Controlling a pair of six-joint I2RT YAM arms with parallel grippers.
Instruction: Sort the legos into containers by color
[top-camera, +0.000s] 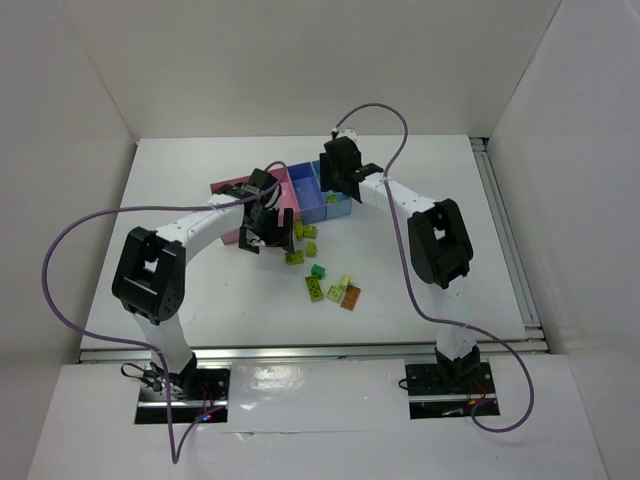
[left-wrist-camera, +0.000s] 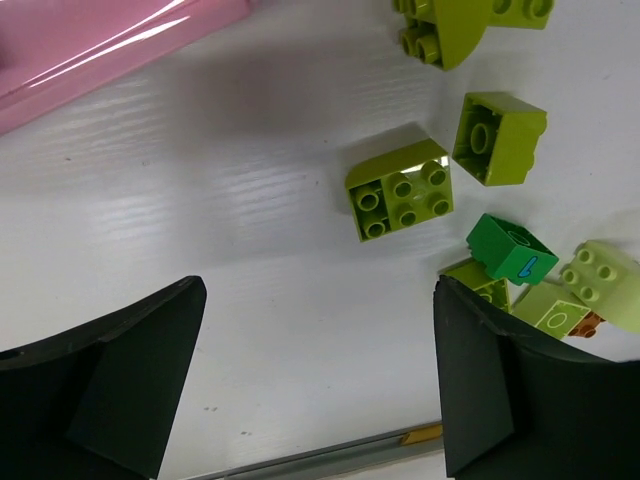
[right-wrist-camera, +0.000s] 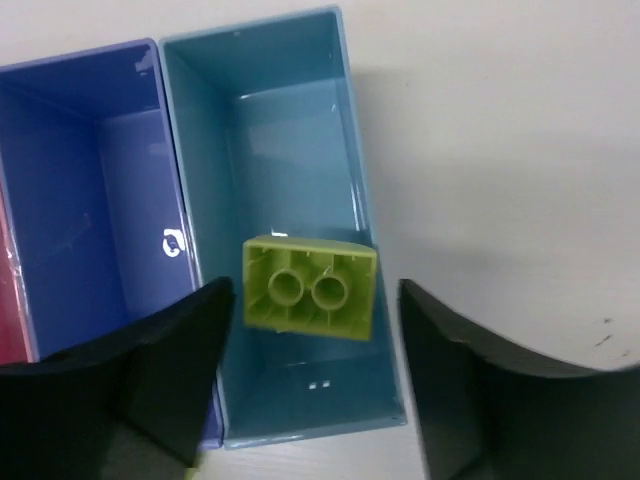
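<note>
The containers stand at the back middle: pink bins (top-camera: 235, 188), a darker blue bin (right-wrist-camera: 90, 200) and a light blue bin (right-wrist-camera: 352, 150). My right gripper (right-wrist-camera: 315, 290) is open above the light blue bin. A yellow-green lego (right-wrist-camera: 310, 287) shows its underside between the fingers and touches neither. My left gripper (left-wrist-camera: 320, 290) is open over bare table beside a pink bin (left-wrist-camera: 100, 45), holding nothing. To its right lie loose legos: yellow-green bricks (left-wrist-camera: 402, 190) (left-wrist-camera: 498, 137), a dark green one (left-wrist-camera: 512, 250) and an orange-brown one (top-camera: 351, 297).
More legos lie scattered in front of the bins, from just right of the left gripper (top-camera: 265, 238) down toward the table's middle (top-camera: 318, 271). The right gripper (top-camera: 335, 185) hangs over the bin row. White walls close the table on three sides.
</note>
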